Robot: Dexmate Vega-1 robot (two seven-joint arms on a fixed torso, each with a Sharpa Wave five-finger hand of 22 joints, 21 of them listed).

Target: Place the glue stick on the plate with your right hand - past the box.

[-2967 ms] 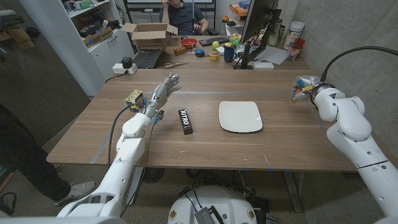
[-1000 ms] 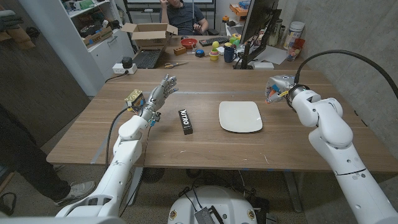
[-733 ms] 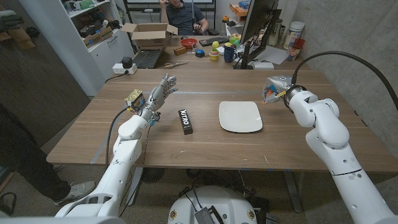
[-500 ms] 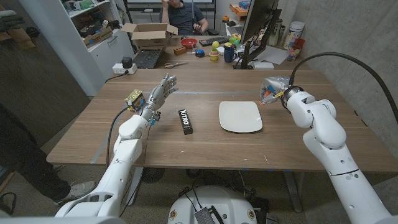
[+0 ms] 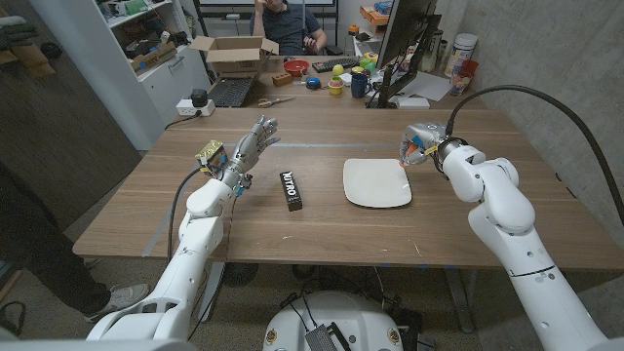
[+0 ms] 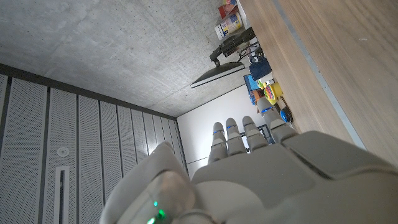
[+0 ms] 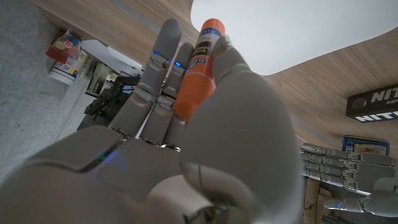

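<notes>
My right hand (image 5: 420, 145) hovers just off the right edge of the white plate (image 5: 376, 182), above the table. It grips the orange glue stick (image 7: 198, 68) between thumb and fingers (image 7: 163, 68), and the stick's tip points toward the plate (image 7: 311, 31) in the right wrist view. A flash of orange (image 5: 416, 152) shows inside the hand in the head view. The black box (image 5: 291, 190) with white lettering lies left of the plate. My left hand (image 5: 250, 148) stands raised at the table's left with its fingers (image 6: 239, 134) straight and together, holding nothing.
The back of the table holds a monitor (image 5: 405, 39), a cardboard box (image 5: 234, 54), a laptop (image 5: 232, 92), cups and small items. A person (image 5: 283, 21) sits behind them. Another person's leg (image 5: 39, 253) stands at the left edge.
My right hand has carried the glue stick leftward from the table's right side to the plate's right edge. The left hand, box and plate have stayed put.
</notes>
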